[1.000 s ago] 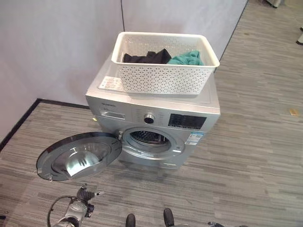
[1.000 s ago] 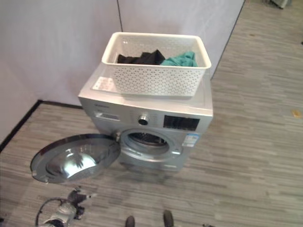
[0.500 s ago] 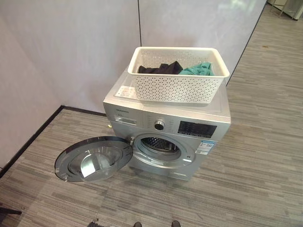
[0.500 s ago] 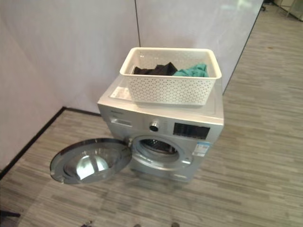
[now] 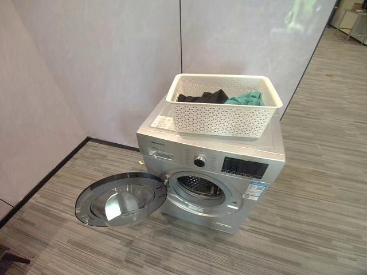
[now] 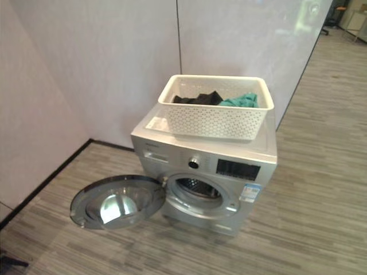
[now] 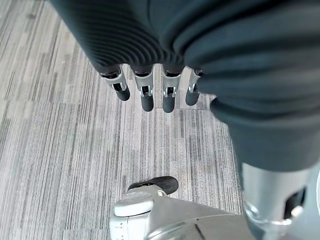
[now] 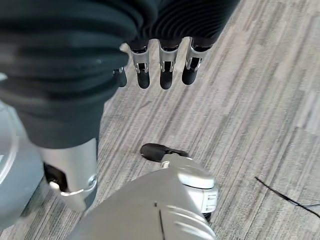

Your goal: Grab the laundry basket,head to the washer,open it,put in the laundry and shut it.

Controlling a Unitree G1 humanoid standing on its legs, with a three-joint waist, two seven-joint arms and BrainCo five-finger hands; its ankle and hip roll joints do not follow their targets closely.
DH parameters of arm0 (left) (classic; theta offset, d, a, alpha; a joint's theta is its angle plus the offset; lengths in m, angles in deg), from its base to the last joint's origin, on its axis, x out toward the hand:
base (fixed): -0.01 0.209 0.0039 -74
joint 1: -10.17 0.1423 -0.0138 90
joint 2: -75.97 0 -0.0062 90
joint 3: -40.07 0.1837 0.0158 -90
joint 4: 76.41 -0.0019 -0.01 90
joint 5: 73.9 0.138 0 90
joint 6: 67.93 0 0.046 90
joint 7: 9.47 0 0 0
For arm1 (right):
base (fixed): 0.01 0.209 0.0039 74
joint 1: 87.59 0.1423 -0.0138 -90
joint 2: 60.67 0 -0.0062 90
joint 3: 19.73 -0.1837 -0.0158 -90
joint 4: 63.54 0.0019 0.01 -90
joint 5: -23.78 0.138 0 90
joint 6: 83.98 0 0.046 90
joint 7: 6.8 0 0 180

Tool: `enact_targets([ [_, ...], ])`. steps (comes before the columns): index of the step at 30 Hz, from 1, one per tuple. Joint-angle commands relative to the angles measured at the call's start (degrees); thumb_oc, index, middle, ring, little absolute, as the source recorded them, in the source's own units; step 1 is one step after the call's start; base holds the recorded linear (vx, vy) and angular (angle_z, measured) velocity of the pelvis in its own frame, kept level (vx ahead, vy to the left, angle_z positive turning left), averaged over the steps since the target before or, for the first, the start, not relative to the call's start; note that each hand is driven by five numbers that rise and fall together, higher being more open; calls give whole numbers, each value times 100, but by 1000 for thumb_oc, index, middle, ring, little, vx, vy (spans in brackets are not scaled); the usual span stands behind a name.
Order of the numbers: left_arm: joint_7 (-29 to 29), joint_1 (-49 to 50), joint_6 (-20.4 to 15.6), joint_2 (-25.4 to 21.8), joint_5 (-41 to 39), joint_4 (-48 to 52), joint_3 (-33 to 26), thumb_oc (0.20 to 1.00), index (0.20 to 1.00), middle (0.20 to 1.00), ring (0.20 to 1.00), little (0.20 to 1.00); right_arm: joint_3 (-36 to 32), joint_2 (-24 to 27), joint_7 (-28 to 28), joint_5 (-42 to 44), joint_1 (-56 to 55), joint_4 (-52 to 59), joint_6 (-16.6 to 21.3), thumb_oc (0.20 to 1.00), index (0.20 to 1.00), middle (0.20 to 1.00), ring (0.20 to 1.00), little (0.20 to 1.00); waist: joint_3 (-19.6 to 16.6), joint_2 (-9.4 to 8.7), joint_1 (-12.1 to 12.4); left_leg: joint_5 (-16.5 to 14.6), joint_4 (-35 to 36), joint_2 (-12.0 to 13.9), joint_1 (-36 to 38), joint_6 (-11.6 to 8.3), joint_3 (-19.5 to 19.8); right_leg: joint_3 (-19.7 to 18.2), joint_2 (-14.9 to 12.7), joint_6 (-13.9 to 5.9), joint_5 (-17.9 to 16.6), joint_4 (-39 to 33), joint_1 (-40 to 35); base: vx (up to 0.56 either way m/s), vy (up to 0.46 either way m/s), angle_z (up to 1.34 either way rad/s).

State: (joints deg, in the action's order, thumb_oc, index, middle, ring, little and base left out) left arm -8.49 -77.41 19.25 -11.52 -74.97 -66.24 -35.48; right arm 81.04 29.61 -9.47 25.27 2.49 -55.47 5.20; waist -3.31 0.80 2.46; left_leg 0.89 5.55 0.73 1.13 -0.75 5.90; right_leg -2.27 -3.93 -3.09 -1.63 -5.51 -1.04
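Washer (image 5: 229, 172) drum mouth unblocked w/ door (image 5: 120, 199) swung wide.

The floor (image 5: 321, 189) is laid with grey striped planks and meets pale walls along a dark skirting strip. On it stands a silver front-loading washer (image 5: 215, 172), set close to the walls near the corner. Its round door (image 5: 120, 199) hangs wide open to the robot's left, low over the floor; whether its edge touches the planks cannot be told. The washer's flat top carries a white perforated laundry basket (image 5: 223, 112), upright, holding a black garment (image 5: 202, 97) and a teal garment (image 5: 246, 99) side by side.
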Motion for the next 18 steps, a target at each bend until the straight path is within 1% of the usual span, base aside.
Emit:
enact_targets([
  [1, -79, -370, -105, 150, 200, -364, 19, 1000, 1000, 1000, 1000, 1000, -67, 77, 52, 243, 99, -252, 53, 1000, 1000, 1000, 1000, 1000, 29, -157, 66, -410, -55, -137, 35, 244, 279, -19, -445, -411, 399, 199, -284, -6, 34, -3],
  [5, -107, -352, -108, 155, 193, -439, -23, 1000, 1000, 1000, 1000, 1000, -368, 141, 108, 607, 130, -246, 108, 1000, 1000, 1000, 1000, 1000, 3, -167, 27, -458, -55, -161, 75, 281, 205, -101, -466, -453, 365, 205, -233, -4, 37, -5],
  [8, -102, -322, -132, 138, 135, -457, -117, 1000, 1000, 1000, 1000, 1000, -812, 293, 178, 1243, 237, -131, 229, 1000, 1000, 1000, 1000, 1000, 25, -188, -21, -508, -78, -203, 83, 329, 112, -217, -502, -516, 317, 278, -130, -25, 76, -9],
  [11, -92, -193, -176, 108, 76, -467, -237, 1000, 1000, 1000, 1000, 1000, -1246, 596, 348, 1806, 377, 321, 399, 1000, 1000, 1000, 1000, 1000, 63, -239, -104, -610, -150, -292, 120, 410, -33, -419, -567, -621, 261, 454, 20, -24, 122, -34],
  [12, -76, -89, -206, 61, 101, -476, -297, 1000, 1000, 1000, 1000, 1000, -1591, 873, 583, 2124, 479, 971, 533, 1000, 1000, 1000, 1000, 1000, 99, -255, -169, -702, -236, -345, 143, 476, -116, -577, -589, -689, 270, 756, 185, -24, 126, -33],
  [13, -76, -90, -206, 64, 101, -477, -294, 1000, 1000, 1000, 1000, 1000, -1597, 872, 591, 2123, 470, 988, 524, 1000, 1000, 1000, 1000, 1000, 102, -255, -156, -710, -246, -347, 143, 478, -126, -589, -588, -691, 284, 781, 197, -20, 129, -46],
  [14, -83, -56, -209, 53, 114, -482, -310, 1000, 1000, 1000, 1000, 1000, -1696, 959, 713, 2188, 460, 1382, 596, 1000, 1000, 1000, 1000, 1000, 114, -254, -179, -748, -295, -375, 152, 503, -130, -652, -586, -704, 307, 980, 269, -7, 80, -42],
  [15, -72, -10, -210, 33, 132, -496, -314, 1000, 1000, 1000, 1000, 1000, -1935, 1074, 931, 2377, 467, 1928, 716, 1000, 1000, 1000, 1000, 1000, 171, -248, -233, -797, -351, -411, 198, 542, -75, -695, -564, -709, 330, 1293, 336, -23, 104, -52],
  [17, -49, 3, -186, 3, 175, -484, -311, 1000, 1000, 1000, 1000, 1000, -2296, 1187, 1331, 2300, 320, 3153, 882, 1000, 1000, 1000, 1000, 1000, 277, -228, -296, -826, -490, -475, 187, 600, 73, -788, -448, -667, 274, 1955, 556, -45, 94, -26],
  [18, -25, 6, -184, -16, 204, -471, -333, 1000, 1000, 1000, 1000, 1000, -2451, 1218, 1533, 2177, 223, 3689, 983, 1000, 1000, 1000, 1000, 1000, 321, -187, -332, -842, -542, -485, 200, 624, 145, -817, -396, -631, 253, 2210, 635, -9, 91, -3],
])
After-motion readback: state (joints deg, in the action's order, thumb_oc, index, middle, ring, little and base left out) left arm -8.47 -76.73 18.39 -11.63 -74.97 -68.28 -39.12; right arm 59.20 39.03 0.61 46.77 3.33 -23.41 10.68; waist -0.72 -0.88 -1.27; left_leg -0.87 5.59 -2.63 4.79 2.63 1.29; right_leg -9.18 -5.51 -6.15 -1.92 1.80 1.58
